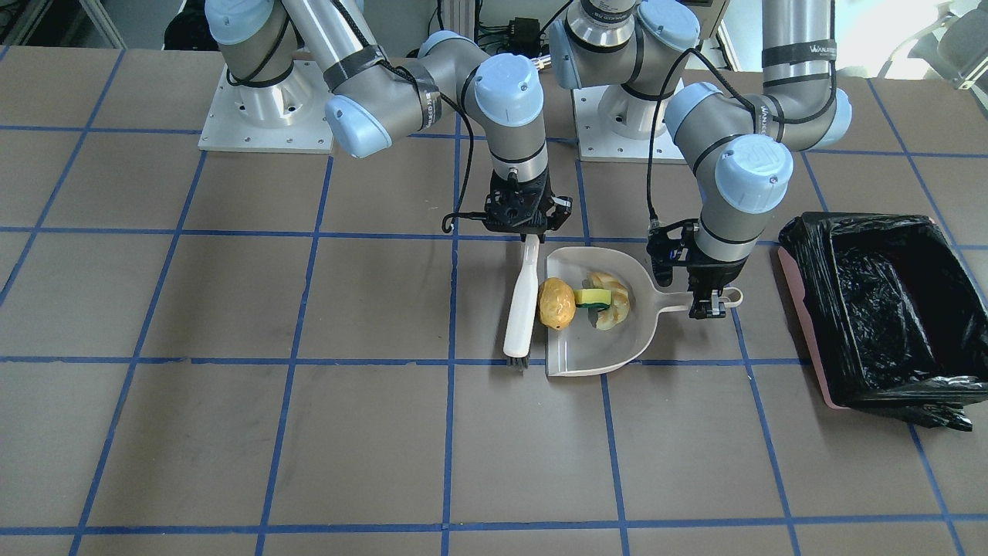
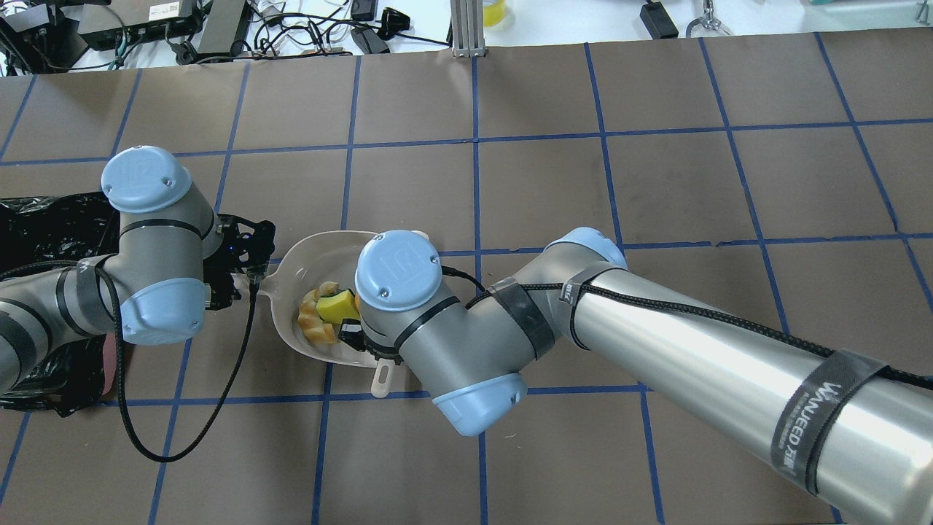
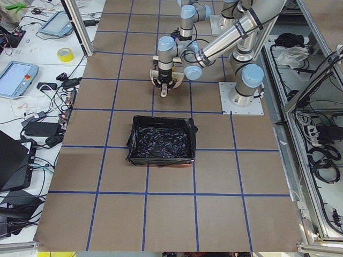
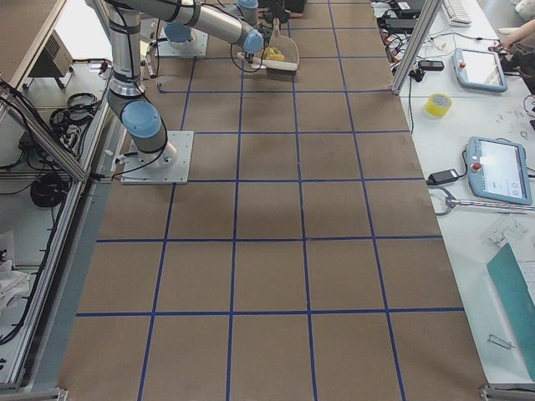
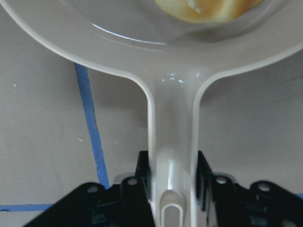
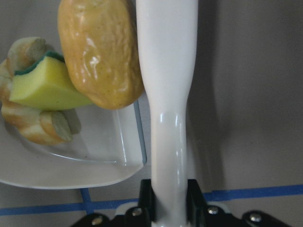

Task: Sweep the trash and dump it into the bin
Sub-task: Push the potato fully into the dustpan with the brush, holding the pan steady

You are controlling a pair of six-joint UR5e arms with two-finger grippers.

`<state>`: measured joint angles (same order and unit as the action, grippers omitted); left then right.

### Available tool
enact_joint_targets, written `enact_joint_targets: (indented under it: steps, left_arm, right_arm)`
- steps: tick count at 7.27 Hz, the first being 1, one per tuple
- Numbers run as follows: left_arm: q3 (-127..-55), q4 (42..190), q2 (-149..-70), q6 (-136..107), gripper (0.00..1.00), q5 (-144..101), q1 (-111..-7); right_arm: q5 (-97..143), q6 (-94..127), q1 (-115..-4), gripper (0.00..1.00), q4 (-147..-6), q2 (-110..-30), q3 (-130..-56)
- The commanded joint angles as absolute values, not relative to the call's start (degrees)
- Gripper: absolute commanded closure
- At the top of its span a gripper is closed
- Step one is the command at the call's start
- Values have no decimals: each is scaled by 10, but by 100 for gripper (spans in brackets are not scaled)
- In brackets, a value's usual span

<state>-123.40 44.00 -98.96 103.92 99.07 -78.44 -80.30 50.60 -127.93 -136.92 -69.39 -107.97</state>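
Note:
The light grey dustpan (image 1: pixel 610 347) lies on the table with all the trash in it. The golden-brown lump (image 1: pixel 556 303) sits at its open mouth, with the yellow sponge wedge (image 1: pixel 593 296) and the cream peel (image 1: pixel 615 310) behind it. My left gripper (image 1: pixel 708 303) is shut on the dustpan handle (image 5: pixel 173 142). My right gripper (image 1: pixel 527 232) is shut on the white brush (image 1: pixel 522 309), which lies against the lump (image 6: pixel 99 52) beside the sponge (image 6: pixel 42 85) and the peel (image 6: pixel 33 123). The bin (image 1: pixel 810 270), lined with a black bag, stands beyond the left gripper.
In the overhead view the bin (image 2: pixel 44 219) is at the left edge, partly under my left arm, and the dustpan (image 2: pixel 306 251) lies between both wrists. Brown tabletop with blue grid tape surrounds them. The arm bases stand behind.

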Motion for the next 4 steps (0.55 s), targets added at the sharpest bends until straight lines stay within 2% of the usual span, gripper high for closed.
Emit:
enact_joint_targets:
  steps: [1,4]
  left_arm:
    - [-1232,440,-992,1027,100,991,-784]
    - [-1231,440,-992,1027,100,990,-784]
  right_arm:
    - [-801,540,-1295,100,-1380,-671,-1057]
    - [-773,580,-1305,100,-1383,-657,-1029]
